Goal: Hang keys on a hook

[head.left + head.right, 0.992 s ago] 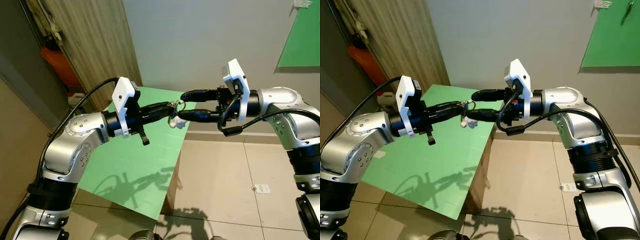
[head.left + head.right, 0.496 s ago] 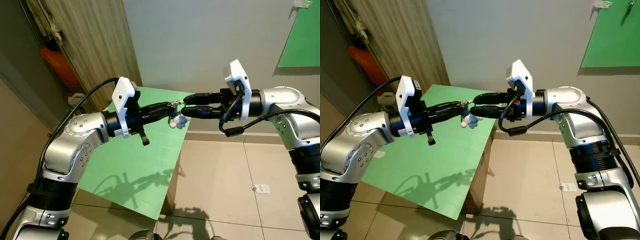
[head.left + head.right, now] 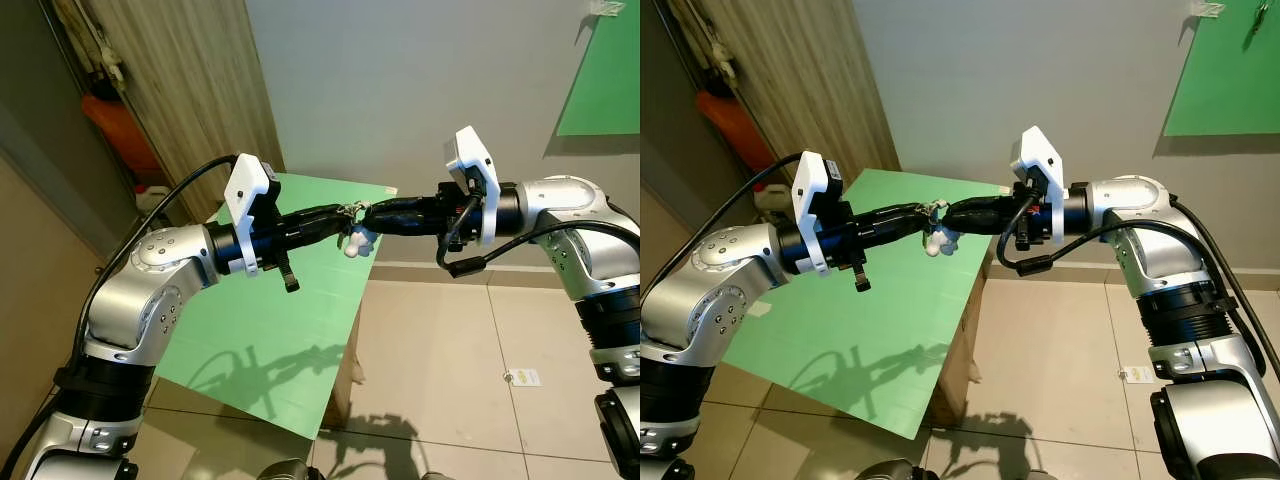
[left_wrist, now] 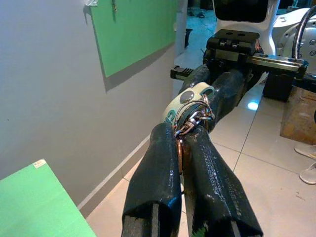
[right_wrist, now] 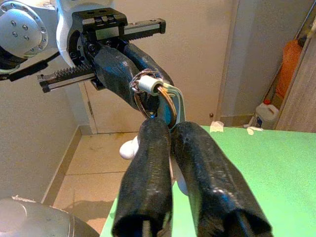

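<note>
Both grippers clenched on the keys [image 3: 352, 222].
Left gripper [image 3: 340, 214] meets right gripper [image 3: 368, 214] tip to tip above the green table [image 3: 270, 330].

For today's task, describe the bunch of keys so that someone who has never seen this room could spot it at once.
Find the green table by the wood-panelled wall. Above its far edge the left gripper and right gripper meet tip to tip. The keys are pinched between them: metal rings with a small white charm dangling underneath.
</note>
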{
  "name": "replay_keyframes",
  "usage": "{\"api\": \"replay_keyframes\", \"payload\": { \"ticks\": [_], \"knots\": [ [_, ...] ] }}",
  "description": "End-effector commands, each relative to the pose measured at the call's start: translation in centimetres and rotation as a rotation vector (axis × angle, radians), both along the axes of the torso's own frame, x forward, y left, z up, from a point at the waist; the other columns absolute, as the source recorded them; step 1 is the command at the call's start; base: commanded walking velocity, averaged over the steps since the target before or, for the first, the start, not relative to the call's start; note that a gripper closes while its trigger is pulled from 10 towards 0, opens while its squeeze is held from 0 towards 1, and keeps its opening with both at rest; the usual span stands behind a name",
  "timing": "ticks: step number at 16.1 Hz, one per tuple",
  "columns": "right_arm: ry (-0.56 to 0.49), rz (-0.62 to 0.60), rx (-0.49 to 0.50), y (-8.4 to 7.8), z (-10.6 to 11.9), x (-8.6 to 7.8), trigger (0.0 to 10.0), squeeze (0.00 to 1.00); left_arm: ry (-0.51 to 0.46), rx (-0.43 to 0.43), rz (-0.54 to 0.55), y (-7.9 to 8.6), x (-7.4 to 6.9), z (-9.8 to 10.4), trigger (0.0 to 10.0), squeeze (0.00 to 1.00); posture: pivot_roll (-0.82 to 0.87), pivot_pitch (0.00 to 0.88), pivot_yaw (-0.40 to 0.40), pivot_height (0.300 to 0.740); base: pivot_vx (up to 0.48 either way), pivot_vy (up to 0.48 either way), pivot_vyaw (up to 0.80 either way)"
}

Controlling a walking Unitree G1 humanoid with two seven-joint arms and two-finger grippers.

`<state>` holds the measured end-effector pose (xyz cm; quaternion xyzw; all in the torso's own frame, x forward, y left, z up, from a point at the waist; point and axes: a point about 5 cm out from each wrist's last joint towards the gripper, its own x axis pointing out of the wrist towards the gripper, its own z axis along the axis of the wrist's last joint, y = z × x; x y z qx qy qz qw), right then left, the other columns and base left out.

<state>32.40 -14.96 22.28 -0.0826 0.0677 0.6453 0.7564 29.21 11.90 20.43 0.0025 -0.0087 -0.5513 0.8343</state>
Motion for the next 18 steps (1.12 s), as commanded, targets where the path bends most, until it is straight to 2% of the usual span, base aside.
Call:
{"api": "replay_keyframes", "payload": {
  "ticks": [1,9,12,14,17,18],
  "knots": [
    [-0.022,0.019,-0.003,0.4,0.6,0.2,0.0,0.00,-0.026,-0.004,-0.004,0.4,-0.2,0.7,0.0,0.00,-0.10,0.023,0.156,0.740,0.000,0.000,0.00],
    [-0.021,0.003,0.033,0.4,0.9,0.3,0.0,0.00,-0.023,0.001,-0.012,0.3,-0.2,0.6,0.0,0.00,-0.10,0.032,0.157,0.740,0.000,0.000,0.00],
    [-0.051,-0.059,-0.046,-1.2,0.1,1.0,0.0,0.00,-0.025,0.002,-0.003,0.5,-0.2,0.7,0.0,0.00,-0.10,0.036,0.154,0.740,0.000,0.000,0.00],
    [-0.058,-0.104,-0.054,-2.0,0.0,1.4,0.0,0.00,-0.026,0.004,0.003,0.5,-0.1,0.6,0.0,0.00,-0.10,0.036,0.154,0.740,0.000,0.000,0.00],
    [-0.069,-0.099,-0.037,-1.7,0.3,1.3,0.0,0.00,-0.027,0.006,0.003,0.5,-0.1,0.7,0.0,0.00,-0.10,0.038,0.157,0.740,0.000,0.000,0.00],
    [-0.081,-0.124,-0.040,-1.7,0.3,1.6,0.0,0.33,-0.028,0.006,0.002,0.5,-0.1,0.7,0.0,0.00,-0.10,0.038,0.158,0.740,0.000,0.000,0.00]
  ]
}}
